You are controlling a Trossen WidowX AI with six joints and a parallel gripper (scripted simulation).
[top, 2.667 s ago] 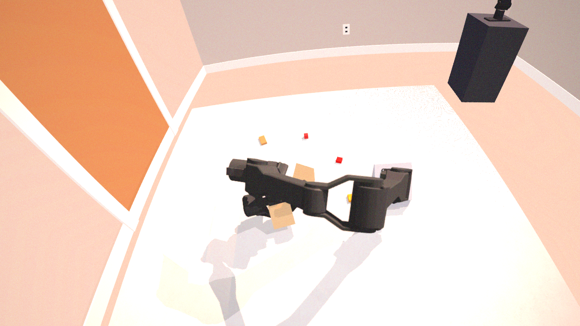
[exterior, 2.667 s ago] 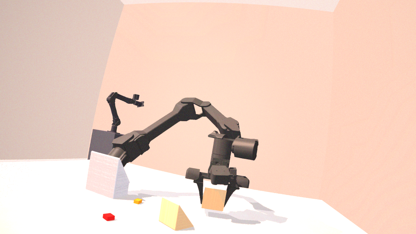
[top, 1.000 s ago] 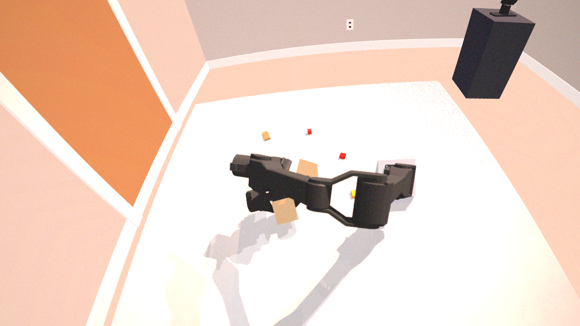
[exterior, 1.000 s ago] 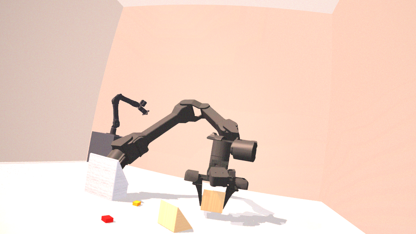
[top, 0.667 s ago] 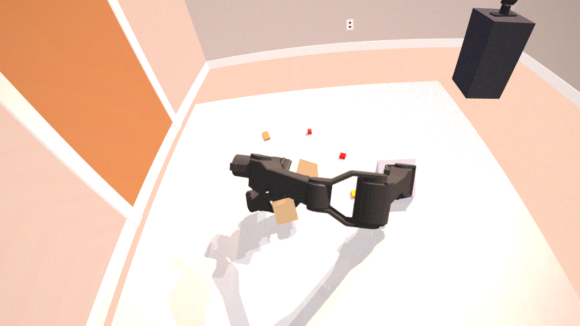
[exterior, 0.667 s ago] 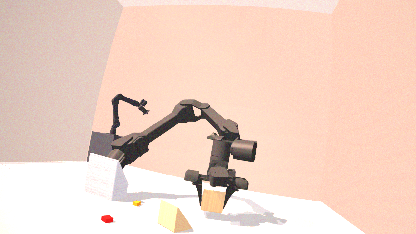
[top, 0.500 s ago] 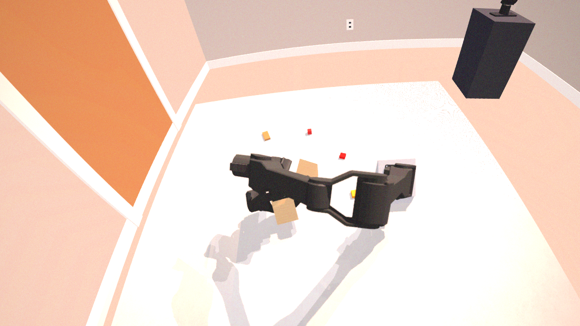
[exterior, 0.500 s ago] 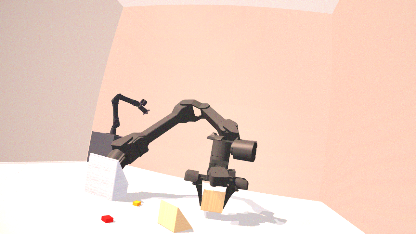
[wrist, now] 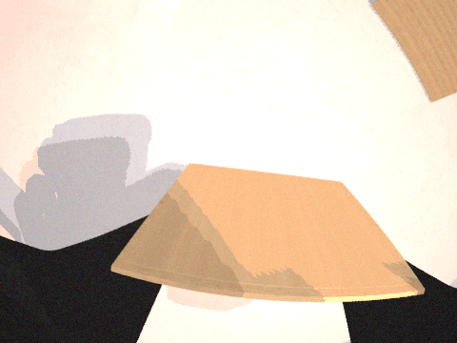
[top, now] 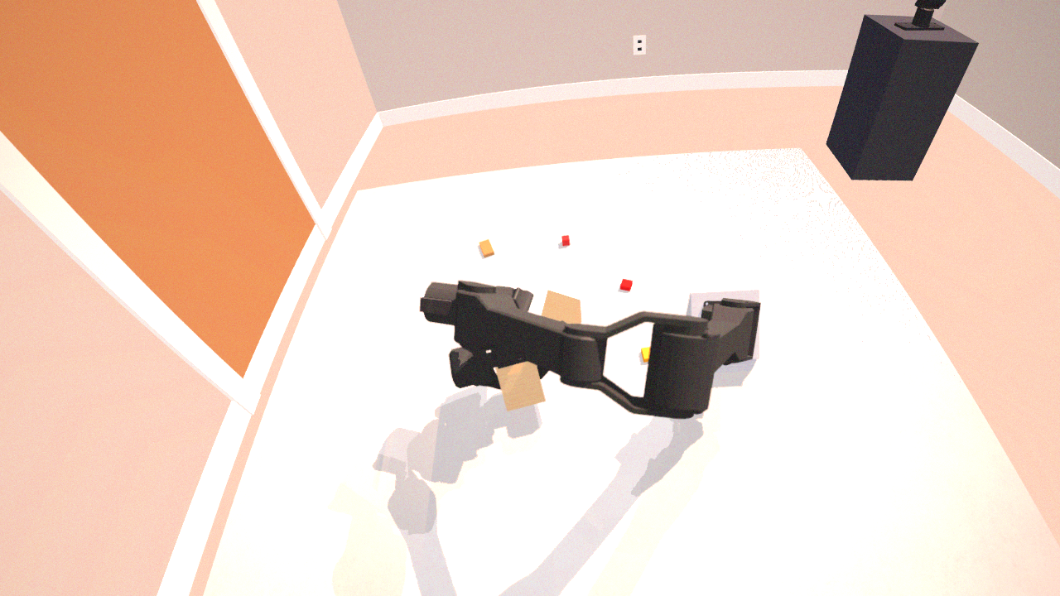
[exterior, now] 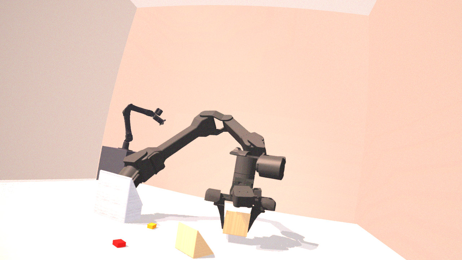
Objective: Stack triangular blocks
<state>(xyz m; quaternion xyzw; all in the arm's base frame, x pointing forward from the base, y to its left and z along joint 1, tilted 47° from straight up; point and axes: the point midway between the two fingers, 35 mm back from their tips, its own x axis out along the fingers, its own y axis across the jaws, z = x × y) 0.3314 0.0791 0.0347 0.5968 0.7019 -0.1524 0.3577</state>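
Note:
My gripper (exterior: 235, 229) (wrist: 261, 225) is shut on a wooden triangular block (top: 521, 386) (exterior: 236, 223) (wrist: 290, 229). In the exterior view the held block hangs low over the table, with a shadow below it. In the wrist view a sloped face spans the space between the dark fingers, and the block widens toward the bottom of the view. The other triangular block (top: 563, 308) (exterior: 186, 239) (wrist: 424, 38) stands on the table (top: 593, 503), apart from the held one, with its ridge up. The arm partly covers it in the top view, and the wrist view shows only part of it.
A large whitish wedge (top: 723, 295) (exterior: 113, 196) stands by the arm's base. A yellow piece (top: 645, 354) (exterior: 151, 225), a red piece (top: 626, 284) (exterior: 119, 243), another red piece (top: 565, 241) and an orange piece (top: 486, 248) lie on the table. A dark pedestal (top: 893, 103) stands beyond the table.

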